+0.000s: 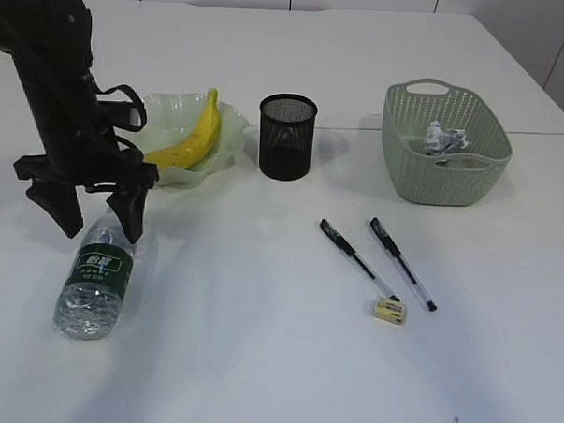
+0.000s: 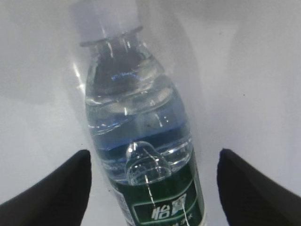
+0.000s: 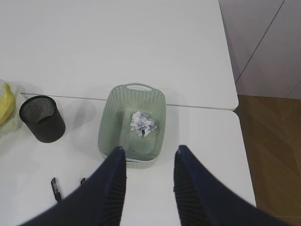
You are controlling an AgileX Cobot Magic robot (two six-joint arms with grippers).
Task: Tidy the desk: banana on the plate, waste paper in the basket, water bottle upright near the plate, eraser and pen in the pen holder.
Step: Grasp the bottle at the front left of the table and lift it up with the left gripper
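The water bottle (image 1: 96, 278) (image 2: 136, 113) lies on its side at the left, cap toward the plate. My left gripper (image 1: 101, 230) (image 2: 154, 153) is open, one finger on each side of the bottle's upper part, not touching it. A banana (image 1: 196, 137) (image 3: 3, 101) rests on the pale green plate (image 1: 239, 125). The crumpled waste paper (image 1: 444, 139) (image 3: 142, 123) sits in the green basket (image 1: 443, 176) (image 3: 106, 127). Two pens (image 1: 355, 259) (image 1: 403, 265) and a yellow eraser (image 1: 389, 311) lie on the table. The black mesh pen holder (image 1: 286, 137) (image 3: 42, 119) stands upright. My right gripper (image 3: 150, 149) hangs open and empty, high over the table in front of the basket.
A seam between two white tables (image 1: 360, 129) runs behind the plate, holder and basket. Beyond the table's right edge the wooden floor (image 3: 273, 150) shows. The right arm is outside the exterior view.
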